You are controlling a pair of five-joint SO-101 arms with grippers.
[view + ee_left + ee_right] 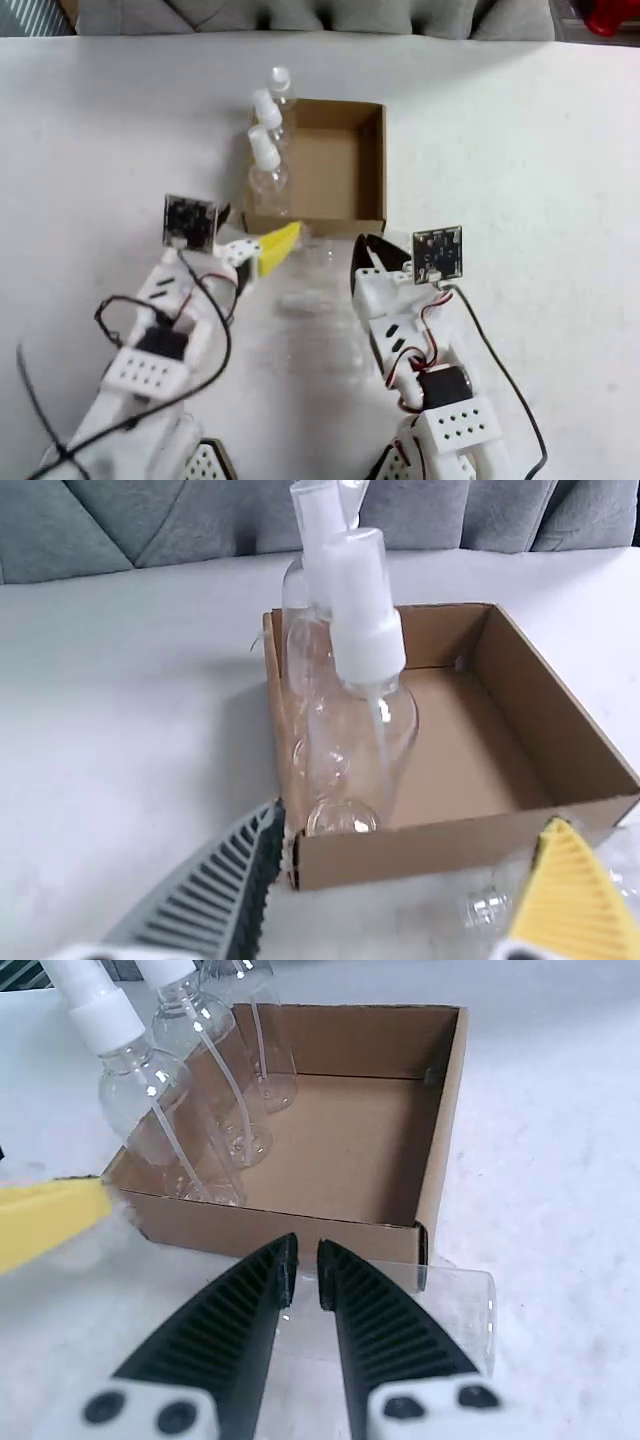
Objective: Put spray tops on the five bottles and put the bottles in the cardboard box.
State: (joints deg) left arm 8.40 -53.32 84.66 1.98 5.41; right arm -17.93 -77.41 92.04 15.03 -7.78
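The left pincer (415, 825) stands wide open and holds nothing, with one grey ribbed finger and one smooth yellow finger set far apart. Just beyond its tips is the near wall of a shallow brown cardboard box (440, 1130), open at the top, with plain matte sides and raw cut edges. Three clear plastic bottles (268, 180) stand upright in a row inside the box, against the wall on the grey finger's side. The nearest is right in front of that finger. They are round-shouldered and glossy, and thin dip tubes show through their walls. Each carries a white spray top (365, 610) made of smooth plastic.

The right pincer (300, 1270) has black ribbed fingers drawn almost together, leaving only a thin slit with nothing visible in it. The box's near wall lies just ahead of its tips. A loose clear bottle (455, 1295) lies on its side on the white table (520, 150), just beside and partly under one black finger. Whether they touch cannot be told.
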